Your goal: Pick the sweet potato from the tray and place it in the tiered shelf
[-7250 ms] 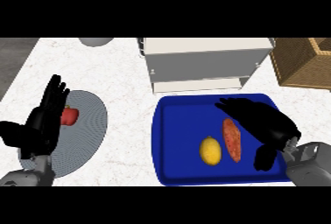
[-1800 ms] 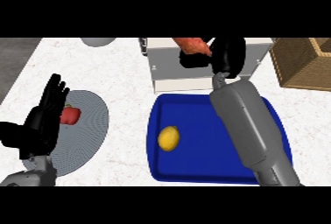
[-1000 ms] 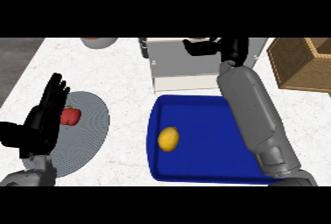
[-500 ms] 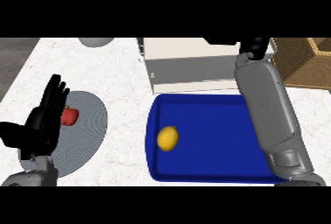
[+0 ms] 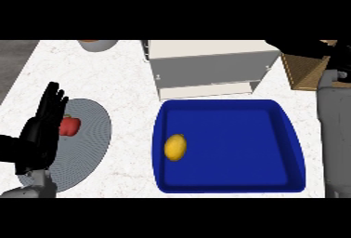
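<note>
A robot's left hand (image 5: 42, 132) stands open at the left edge of a kitchen counter (image 5: 123, 74), its fingers (image 5: 52, 100) straight, held close together and pointing up, holding nothing. Just to the right of those fingers, and seemingly not touching them, a red pepper (image 5: 69, 126) lies on a round grey plate (image 5: 93, 148), whose left side is hidden behind the hand. Farther right of the fingers, well apart from them, sits the blue tray (image 5: 233, 139), holding only a yellow lemon (image 5: 175, 147) on its left side, the side nearer the left hand. Beyond the tray, up and to the right of the left fingertips, stands the white tiered shelf (image 5: 212, 56), seen from above with its flat top and the front edge of a lower level showing. The right hand (image 5: 305, 47) appears as a dark shape at the upper right, over the far right corner of the shelf and part of a wooden crate (image 5: 302, 72); whether that hand is open or closed cannot be told. Its grey forearm (image 5: 334, 130) runs down the right edge, alongside the tray. The sweet potato shows nowhere in view, and its place cannot be told. A grey bowl (image 5: 96, 44) sits at the far edge of the counter, beyond the left fingers and to their right.
</note>
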Action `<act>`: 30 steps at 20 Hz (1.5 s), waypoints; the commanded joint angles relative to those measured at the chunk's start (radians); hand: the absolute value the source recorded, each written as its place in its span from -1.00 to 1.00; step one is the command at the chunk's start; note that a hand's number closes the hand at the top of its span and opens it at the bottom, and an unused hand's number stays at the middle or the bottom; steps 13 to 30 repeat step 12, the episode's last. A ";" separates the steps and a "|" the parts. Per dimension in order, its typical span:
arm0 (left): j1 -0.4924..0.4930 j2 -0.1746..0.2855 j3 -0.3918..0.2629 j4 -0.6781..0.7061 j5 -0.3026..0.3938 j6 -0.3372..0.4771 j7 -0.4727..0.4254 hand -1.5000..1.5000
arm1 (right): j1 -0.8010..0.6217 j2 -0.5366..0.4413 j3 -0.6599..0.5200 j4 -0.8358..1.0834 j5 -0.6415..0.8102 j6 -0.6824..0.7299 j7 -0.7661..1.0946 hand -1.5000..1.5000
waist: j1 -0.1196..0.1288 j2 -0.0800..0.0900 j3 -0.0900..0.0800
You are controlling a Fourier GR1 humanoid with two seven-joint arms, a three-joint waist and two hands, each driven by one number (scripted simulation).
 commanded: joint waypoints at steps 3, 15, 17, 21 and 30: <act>-0.021 0.023 0.011 -0.019 0.004 -0.013 0.043 0.00 | 0.224 -0.079 -0.054 -0.300 -0.127 0.154 0.082 -1.00 | 0.007 0.004 0.000; -0.035 0.022 0.036 0.056 0.014 -0.028 -0.014 0.00 | 0.408 -0.196 -0.236 -0.461 -0.407 0.331 0.017 -1.00 | 0.012 0.007 0.000; -0.035 0.022 0.036 0.056 0.014 -0.028 -0.014 0.00 | 0.408 -0.196 -0.236 -0.461 -0.407 0.331 0.017 -1.00 | 0.012 0.007 0.000; -0.035 0.022 0.036 0.056 0.014 -0.028 -0.014 0.00 | 0.408 -0.196 -0.236 -0.461 -0.407 0.331 0.017 -1.00 | 0.012 0.007 0.000; -0.035 0.022 0.036 0.056 0.014 -0.028 -0.014 0.00 | 0.408 -0.196 -0.236 -0.461 -0.407 0.331 0.017 -1.00 | 0.012 0.007 0.000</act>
